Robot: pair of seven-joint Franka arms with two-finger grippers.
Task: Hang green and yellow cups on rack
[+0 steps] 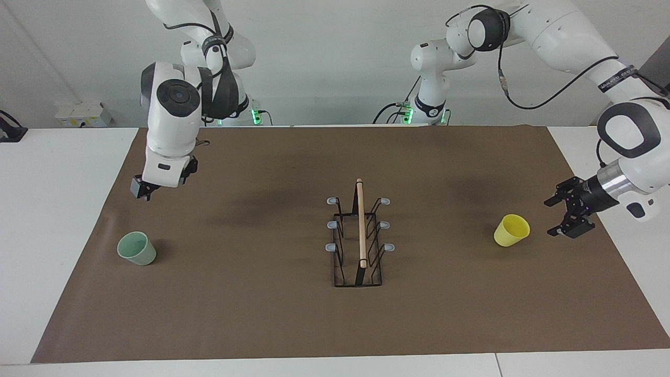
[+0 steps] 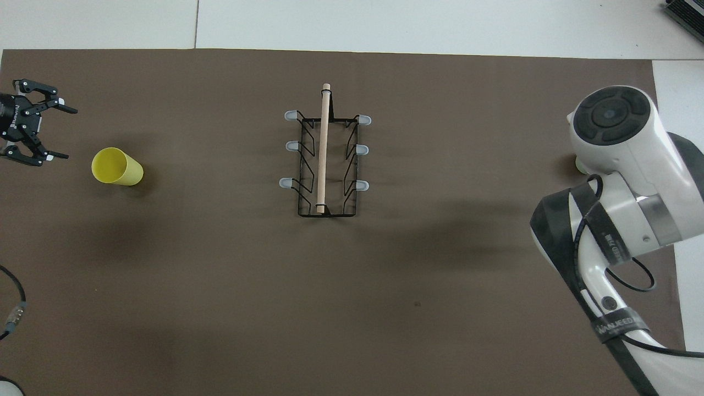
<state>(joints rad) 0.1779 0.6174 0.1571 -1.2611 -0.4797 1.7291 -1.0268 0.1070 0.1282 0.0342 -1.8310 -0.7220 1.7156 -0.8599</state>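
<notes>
A brown mat (image 1: 293, 324) covers most of the white worktop (image 1: 52, 209). The rack (image 1: 359, 238) stands at the middle of the mat, its wooden rod running from the robots' edge toward the camera's edge, with no cup on any prong.

The yellow cup (image 1: 511, 230) stands upright near the mat's edge at the left arm's end of the worktop. The left gripper (image 1: 568, 214) hangs well above the mat, off to the side of it, toward that same edge, not touching it. Its fingers (image 2: 60, 109) are spread apart and empty; the overhead view shows the spread plainly, with the cup (image 2: 116, 166) sitting clear of the two tips.

The green cup (image 1: 136, 248) stands upright near the mat's edge at the right arm's end. In the facing view the right gripper (image 1: 140, 189) is raised above the mat, well apart from the cup, on the side nearer the robots. Only its dark tip shows under the white wrist there, so the fingers cannot be made out, though they count as released and carry nothing. In the overhead view the right arm's wrist covers that gripper completely, and only a sliver of the green cup (image 2: 578, 164) shows at the wrist's edge.
</notes>
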